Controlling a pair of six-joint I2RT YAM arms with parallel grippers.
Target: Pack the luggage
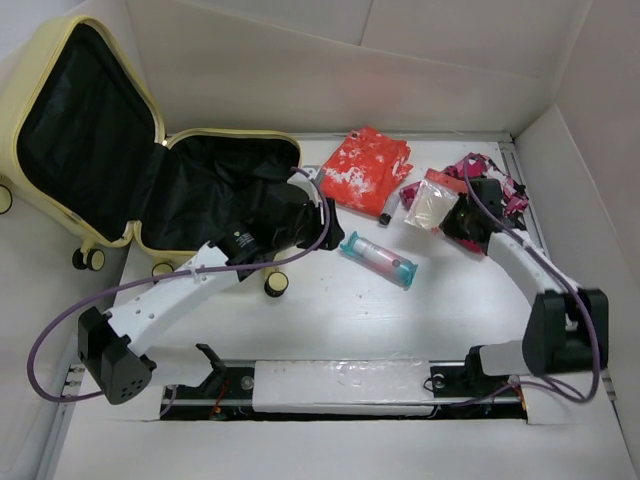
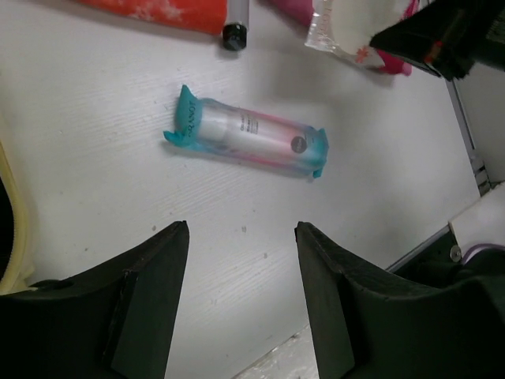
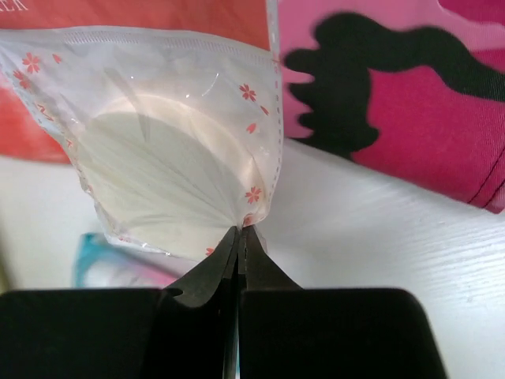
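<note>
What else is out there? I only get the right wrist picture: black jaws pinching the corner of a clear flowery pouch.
Observer: In the overhead view, a pale yellow suitcase lies open at the far left, with its lid leaning up.
Operator: Is anything between it and my pouch?
Observer: A clear tube with teal ends lies flat in the middle, apart from the clear pouch.
Operator: And the other arm?
Observer: The left wrist view shows the left arm's jaws apart above bare table, near that tube and holding nothing.
</note>
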